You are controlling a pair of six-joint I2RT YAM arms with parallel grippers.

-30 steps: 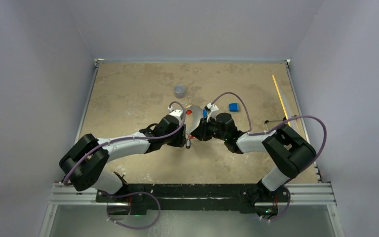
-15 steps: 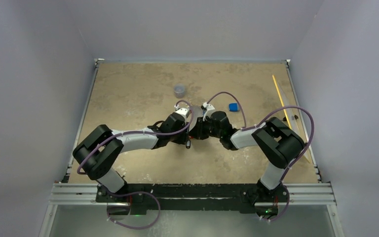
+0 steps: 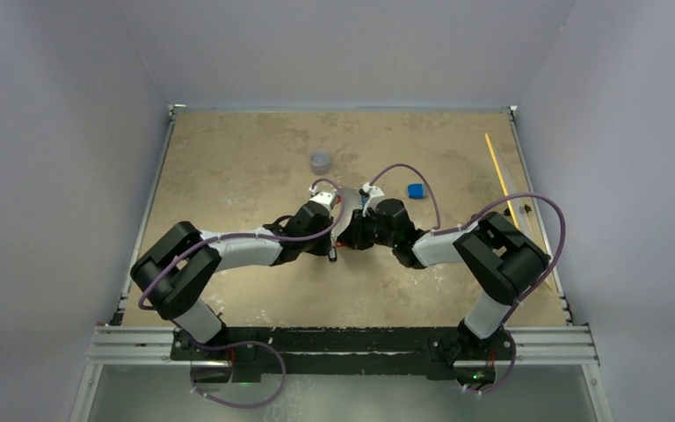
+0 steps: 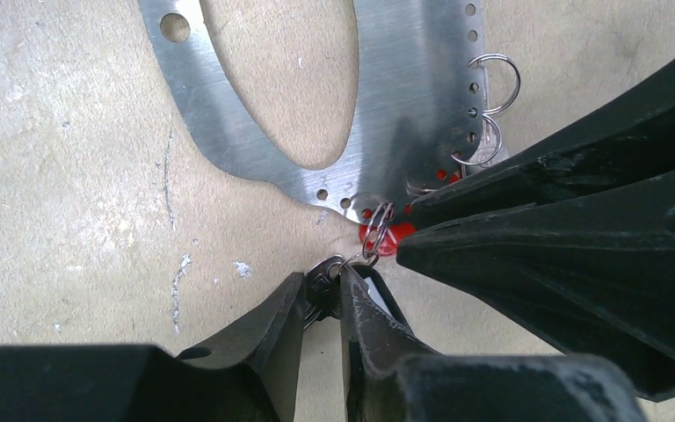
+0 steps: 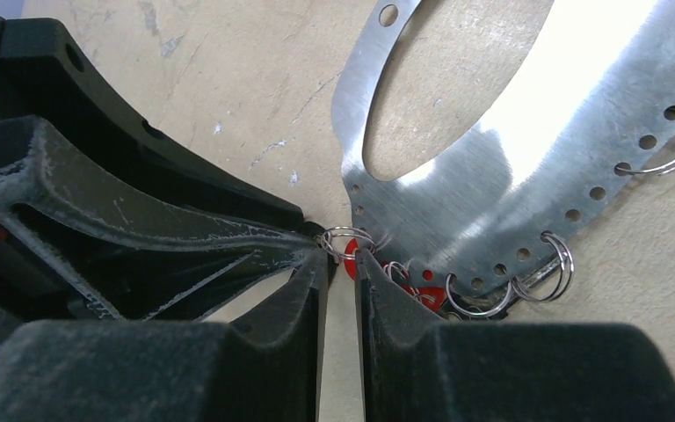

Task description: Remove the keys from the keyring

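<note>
Left pincer (image 4: 323, 294) is closed on a key (image 4: 320, 271). A small split ring (image 4: 376, 218) joins that key to a hole at the edge of the keyring (image 4: 404, 105). This plate lies on the surface (image 4: 70, 176), midway between the arms, with more rings hanging from other holes. Right pincer (image 5: 341, 259) meets the left tip to tip, narrowed to a slit with a split ring at its mouth, apparently pinning that end. The step in hand looks like freeing the gripped key. Next, I judge, the left must twist the split ring out of its hole while the right holds firm.
</note>
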